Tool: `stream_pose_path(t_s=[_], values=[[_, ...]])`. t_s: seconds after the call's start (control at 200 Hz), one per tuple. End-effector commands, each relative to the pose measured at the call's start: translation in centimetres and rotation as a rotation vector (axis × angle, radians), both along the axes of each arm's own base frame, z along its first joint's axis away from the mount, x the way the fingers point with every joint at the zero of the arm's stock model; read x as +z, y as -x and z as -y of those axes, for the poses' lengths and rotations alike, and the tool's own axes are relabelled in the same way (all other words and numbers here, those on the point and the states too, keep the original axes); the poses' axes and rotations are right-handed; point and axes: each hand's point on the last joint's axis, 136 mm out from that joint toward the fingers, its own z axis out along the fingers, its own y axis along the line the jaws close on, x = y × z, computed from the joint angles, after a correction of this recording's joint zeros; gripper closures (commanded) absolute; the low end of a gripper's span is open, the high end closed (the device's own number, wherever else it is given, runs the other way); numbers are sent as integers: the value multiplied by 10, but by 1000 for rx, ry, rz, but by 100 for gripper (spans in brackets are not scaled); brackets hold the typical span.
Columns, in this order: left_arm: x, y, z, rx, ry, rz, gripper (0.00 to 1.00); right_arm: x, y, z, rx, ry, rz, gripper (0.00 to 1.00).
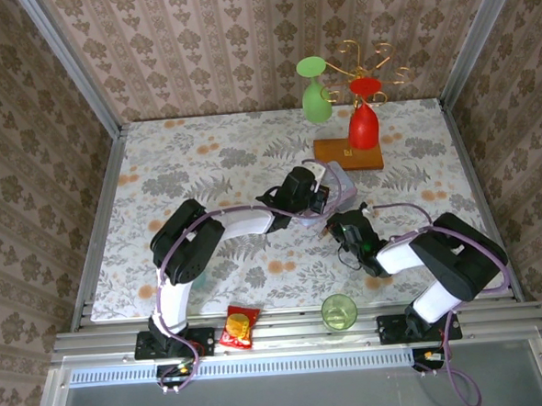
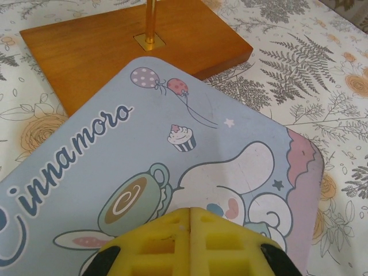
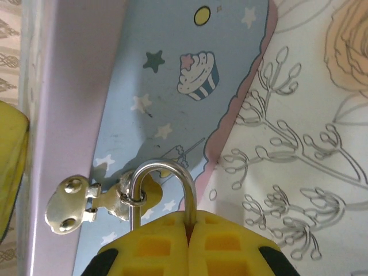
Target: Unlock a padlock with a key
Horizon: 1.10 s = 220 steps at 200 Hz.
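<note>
Your tiny padlock [image 3: 163, 165] shows its thin silvery U-shaped shackle, hooked through the silver latch [image 3: 72, 204] on the side of the pale blue cartoon tin [image 3: 172, 86]. Its body is hidden inside the right gripper [image 3: 188, 221], whose yellow fingers clamp it. Your left gripper [image 2: 190, 214] is closed, fingers pressed together, above the tin's lid. The tin sits right of centre on the floral table [image 1: 204, 161], beside the wooden stand base [image 2: 103, 46].
</note>
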Motion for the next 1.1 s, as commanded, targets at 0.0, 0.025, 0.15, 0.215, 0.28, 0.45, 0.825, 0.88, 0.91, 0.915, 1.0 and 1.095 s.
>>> stream_pose_path(t_s=[0.0,0.025,0.15,0.215,0.28,0.45,0.825,0.88,0.91,0.915,1.0,1.095], values=[[-111,47,-62,3,-369,-202,100,-13,-1,21,-33,92,0,100],[-112,49,-63,0,-377,-197,100,-13,-2,23,-39,87,6,100],[-118,53,-65,-2,-359,-205,100,-6,-7,22,-34,104,31,100],[-122,54,-67,3,-363,-206,100,-5,-7,24,-29,145,11,100],[-124,54,-69,4,-362,-208,100,-7,-3,32,-49,189,-18,100],[-124,54,-72,12,-327,-214,100,0,-4,46,-68,230,-12,100],[-126,56,-85,33,-334,-205,100,-4,-11,33,-54,74,-2,100],[-126,56,-88,37,-333,-204,100,-1,-13,35,-52,87,4,100],[-125,56,-89,38,-333,-203,100,-1,-13,37,-57,98,-1,100],[-125,56,-89,39,-332,-204,100,-1,-13,37,-57,99,-1,100],[-123,56,-91,44,-328,-203,100,6,-15,41,-51,122,13,100],[-119,54,-94,51,-325,-195,100,11,-14,41,-42,139,8,100]])
